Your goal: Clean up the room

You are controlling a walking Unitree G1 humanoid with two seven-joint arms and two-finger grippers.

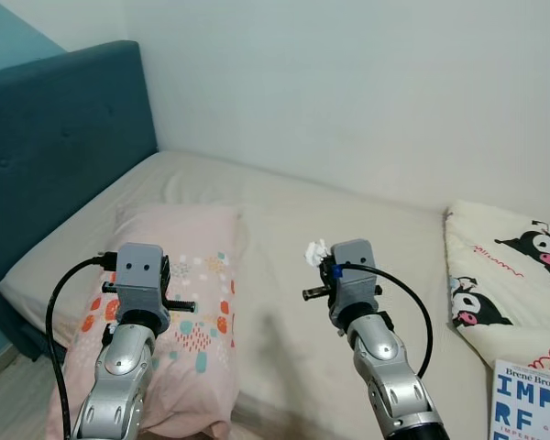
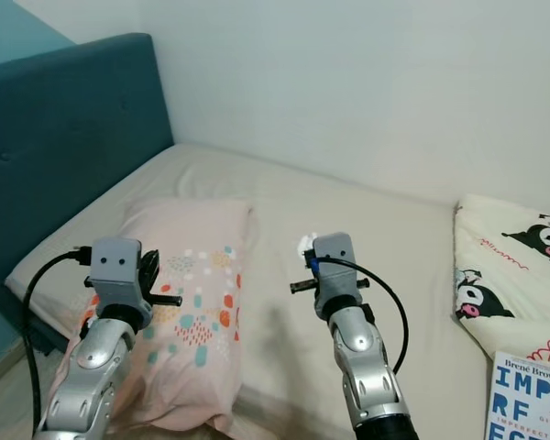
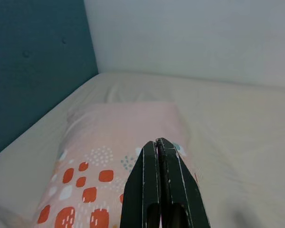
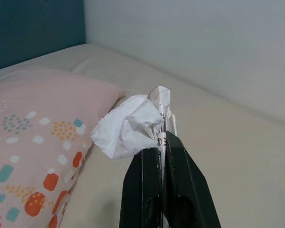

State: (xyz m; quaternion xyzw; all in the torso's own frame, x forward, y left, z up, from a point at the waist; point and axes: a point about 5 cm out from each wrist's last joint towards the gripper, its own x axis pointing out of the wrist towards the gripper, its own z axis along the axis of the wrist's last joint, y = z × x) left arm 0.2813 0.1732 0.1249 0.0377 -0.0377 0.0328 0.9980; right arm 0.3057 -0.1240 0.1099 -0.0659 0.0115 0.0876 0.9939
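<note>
My right gripper (image 4: 162, 142) is shut on a crumpled white tissue (image 4: 130, 124), held up above the beige mattress (image 1: 348, 220). The tissue (image 1: 316, 250) peeks out beside the right wrist housing. My left gripper (image 3: 157, 147) is shut with nothing in it and hovers over the pink pillow (image 3: 118, 137) with coloured dots. That pillow (image 1: 197, 284) lies on the bed's near left part, below the left arm.
A teal upholstered headboard (image 1: 55, 156) runs along the bed's left side. A cream blanket with cartoon prints (image 1: 509, 275) lies bunched at the right. A blue and white book (image 1: 527, 403) sits at the lower right. A white wall (image 1: 348, 82) stands behind the bed.
</note>
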